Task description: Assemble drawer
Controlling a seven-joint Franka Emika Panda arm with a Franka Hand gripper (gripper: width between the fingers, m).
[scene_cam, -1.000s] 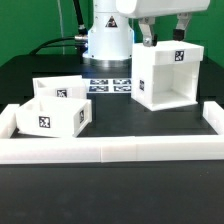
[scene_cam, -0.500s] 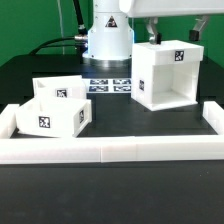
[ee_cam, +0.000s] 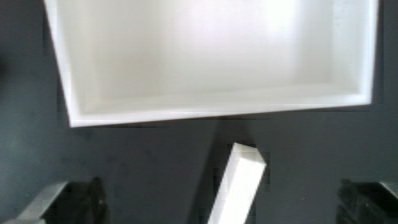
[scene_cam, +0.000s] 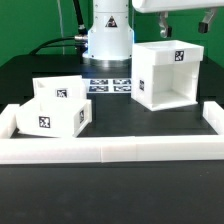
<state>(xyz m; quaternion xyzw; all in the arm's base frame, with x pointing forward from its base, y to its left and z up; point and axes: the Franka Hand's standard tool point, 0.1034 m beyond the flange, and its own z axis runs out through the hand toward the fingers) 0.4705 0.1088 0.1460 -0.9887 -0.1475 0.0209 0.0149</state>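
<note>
casing (scene_cam: 166,75) upright | trays (scene_cam: 52,117) close together | rail (scene_cam: 110,151) in front | tool (scene_cam: 184,25) above, spread

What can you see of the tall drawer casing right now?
The casing is a tall white box, plastic by its look, with smooth walls and a black-and-white tag on its upper front. Its open front faces the exterior camera, and the hollow inside looks empty. It stands upright on the black table, on the exterior view's right, touching nothing else. The open hand hangs above, clear of it.
</note>
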